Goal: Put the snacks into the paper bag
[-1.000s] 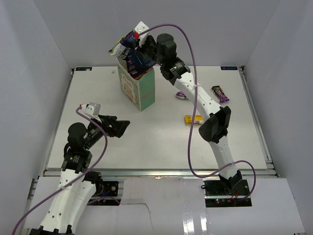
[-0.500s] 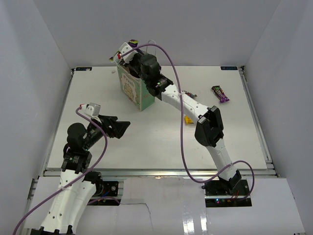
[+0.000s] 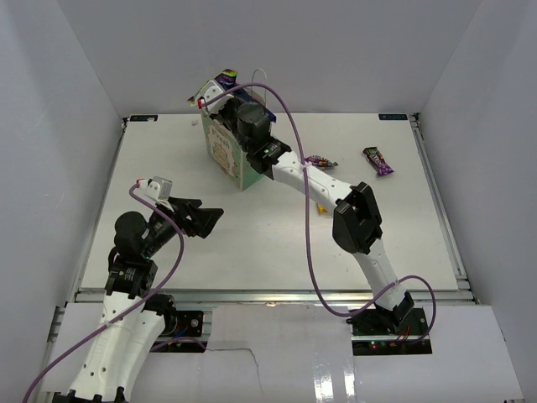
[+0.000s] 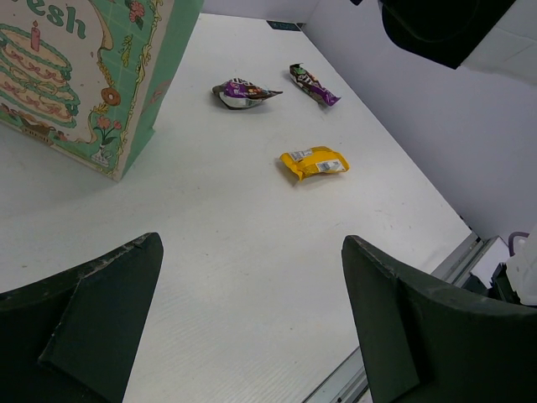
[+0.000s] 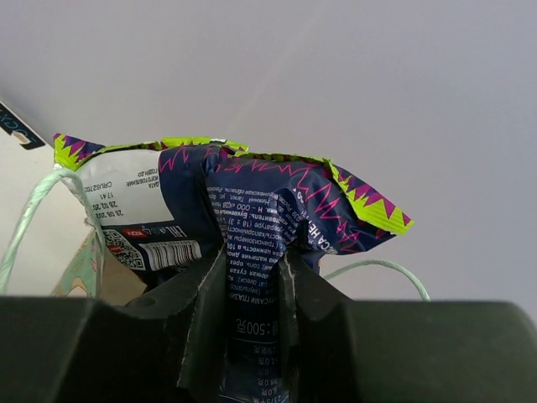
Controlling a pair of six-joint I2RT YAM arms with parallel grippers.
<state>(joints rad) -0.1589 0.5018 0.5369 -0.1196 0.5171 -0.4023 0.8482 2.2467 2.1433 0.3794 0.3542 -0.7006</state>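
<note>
The paper bag (image 3: 228, 158) stands upright at the table's back centre; its cream front and mint side also show in the left wrist view (image 4: 92, 75). My right gripper (image 3: 237, 107) is over the bag's mouth, shut on the big blue-purple bag (image 5: 260, 227), whose top sticks up above the paper bag (image 3: 216, 86). On the table lie a small purple wrapped candy (image 3: 320, 161), a dark purple bar (image 3: 377, 160) and a yellow pack (image 4: 314, 163), mostly hidden behind the right arm in the top view. My left gripper (image 3: 208, 220) is open and empty at the near left.
White walls enclose the table on three sides. The right arm (image 3: 336, 189) stretches across the table's middle from its base at the near edge. The bag's thin loop handles (image 5: 33, 210) lie beside the held packet.
My right gripper has moved down with the blue-purple bag, lowering it into the paper bag's mouth. The left arm has not moved.
</note>
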